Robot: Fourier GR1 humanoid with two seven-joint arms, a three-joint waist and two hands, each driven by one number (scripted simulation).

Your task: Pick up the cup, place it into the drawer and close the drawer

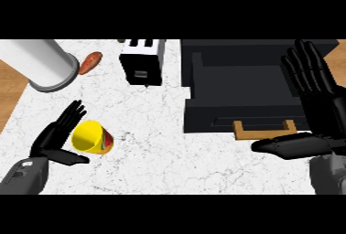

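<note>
A yellow cup (90, 137) with red and green on its side stands upright on the white marble counter (162, 151), its mouth facing the view. My left hand (55, 137) is open right beside it on the left, fingers straight along the cup's rim and thumb below it. The dark drawer (236, 87) stands pulled out at the upper right, with a tan handle (263, 130) on its front. My right hand (317, 100) is open over the drawer's right side, fingers pointing up and thumb stretched left just below the handle.
A white toaster (143, 61) stands at the back centre. At the back left is a large grey cylinder (40, 64), with an orange-brown sweet potato (90, 62) beside it. Wooden floor shows past the counter's left edge.
</note>
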